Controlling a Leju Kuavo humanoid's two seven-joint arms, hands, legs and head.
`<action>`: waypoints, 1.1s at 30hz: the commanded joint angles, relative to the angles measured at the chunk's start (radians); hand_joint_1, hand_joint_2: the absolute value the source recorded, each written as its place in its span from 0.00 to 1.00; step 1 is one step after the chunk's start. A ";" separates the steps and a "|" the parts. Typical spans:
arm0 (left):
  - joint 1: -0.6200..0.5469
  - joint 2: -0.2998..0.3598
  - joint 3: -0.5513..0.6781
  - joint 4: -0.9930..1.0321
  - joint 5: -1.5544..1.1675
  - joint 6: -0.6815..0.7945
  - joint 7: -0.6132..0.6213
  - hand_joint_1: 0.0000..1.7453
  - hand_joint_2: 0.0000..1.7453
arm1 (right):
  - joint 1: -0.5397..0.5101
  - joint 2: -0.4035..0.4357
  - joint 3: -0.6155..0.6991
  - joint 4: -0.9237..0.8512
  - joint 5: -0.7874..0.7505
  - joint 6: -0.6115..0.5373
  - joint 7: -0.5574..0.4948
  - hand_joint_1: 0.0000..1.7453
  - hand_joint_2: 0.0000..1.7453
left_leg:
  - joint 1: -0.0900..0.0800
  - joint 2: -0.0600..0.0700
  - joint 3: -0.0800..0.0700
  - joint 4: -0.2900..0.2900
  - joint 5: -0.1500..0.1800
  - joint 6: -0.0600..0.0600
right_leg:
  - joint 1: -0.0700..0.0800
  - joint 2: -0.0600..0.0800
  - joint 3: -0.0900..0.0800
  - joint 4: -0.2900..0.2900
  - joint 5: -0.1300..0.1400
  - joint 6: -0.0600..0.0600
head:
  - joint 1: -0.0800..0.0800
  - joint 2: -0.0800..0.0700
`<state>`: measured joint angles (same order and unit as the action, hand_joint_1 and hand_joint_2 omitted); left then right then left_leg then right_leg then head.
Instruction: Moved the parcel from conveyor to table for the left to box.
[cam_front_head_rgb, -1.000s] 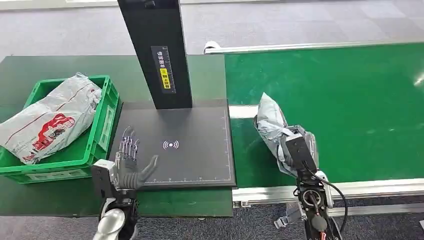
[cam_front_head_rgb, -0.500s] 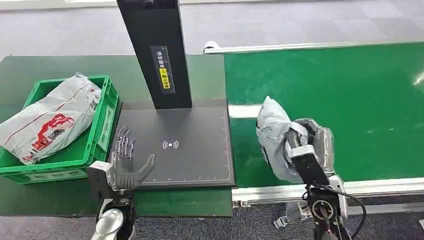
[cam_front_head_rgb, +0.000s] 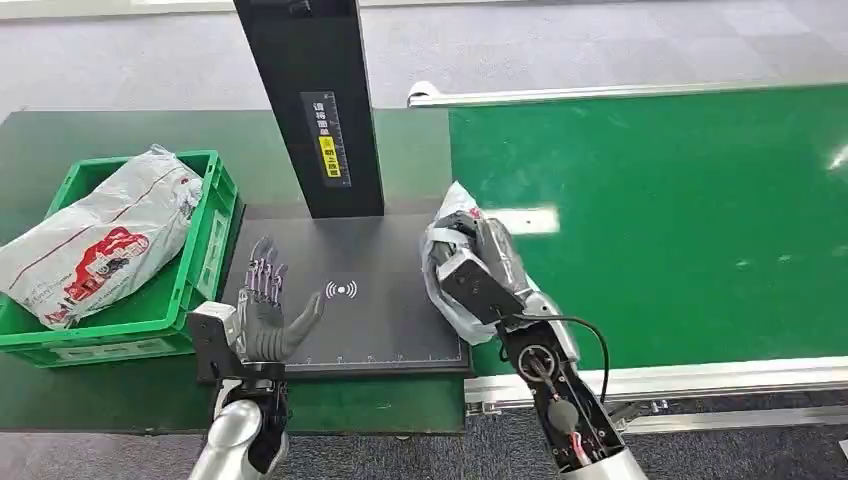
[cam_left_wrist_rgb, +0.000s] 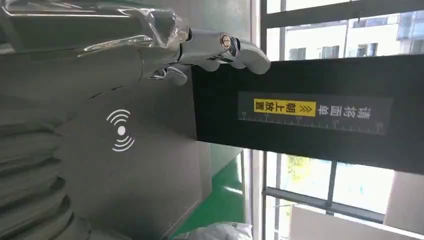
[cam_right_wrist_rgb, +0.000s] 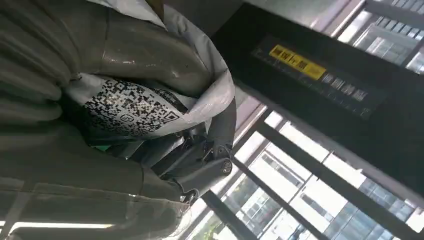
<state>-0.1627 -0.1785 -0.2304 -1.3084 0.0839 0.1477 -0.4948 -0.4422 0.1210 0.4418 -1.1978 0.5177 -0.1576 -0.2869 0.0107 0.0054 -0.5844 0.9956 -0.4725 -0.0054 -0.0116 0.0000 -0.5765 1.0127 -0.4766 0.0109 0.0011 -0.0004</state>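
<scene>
Parcel (cam_front_head_rgb: 447, 262) carried from conveyor (cam_front_head_rgb: 660, 220) to black pad's (cam_front_head_rgb: 380, 320) edge, right hand (cam_front_head_rgb: 485, 270) fingers wrapped around it

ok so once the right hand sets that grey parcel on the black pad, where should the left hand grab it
Probably across the parcel's bulging middle, coming in from the crate side. The left hand is open at the pad's near left corner, and the right hand covers the parcel's belt-side face.
</scene>
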 joint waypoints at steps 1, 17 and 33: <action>-0.044 0.013 -0.009 0.093 0.003 0.069 0.001 0.00 1.00 | -0.141 0.065 0.115 0.216 -0.030 0.034 0.028 1.00 1.00 | 0.000 0.003 0.002 -0.001 0.000 0.000 | 0.000 0.003 0.001 -0.001 0.001 -0.001 | 0.000 0.000; -0.143 0.017 0.028 0.267 -0.158 0.304 -0.081 0.00 1.00 | -0.171 0.138 0.169 0.345 -0.127 0.057 0.024 1.00 1.00 | 0.000 0.001 0.002 -0.001 0.000 0.000 | 0.000 0.001 0.002 -0.001 0.000 -0.001 | 0.000 0.000; -0.223 -0.002 0.052 0.345 -0.190 0.301 -0.075 0.00 1.00 | -0.184 0.173 0.121 0.499 -0.240 0.082 0.012 0.00 1.00 | 0.001 -0.001 0.002 -0.002 0.001 0.001 | 0.001 -0.001 0.003 -0.002 0.001 0.000 | 0.000 0.000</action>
<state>-0.3267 -0.1755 -0.2007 -1.0784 -0.1049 0.4601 -0.5756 -0.5782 0.2964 0.5924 -0.8095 0.3185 -0.0973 -0.2670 0.0114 0.0049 -0.5845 0.9957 -0.4722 -0.0054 -0.0107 -0.0001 -0.5763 1.0128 -0.4765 0.0108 0.0011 0.0000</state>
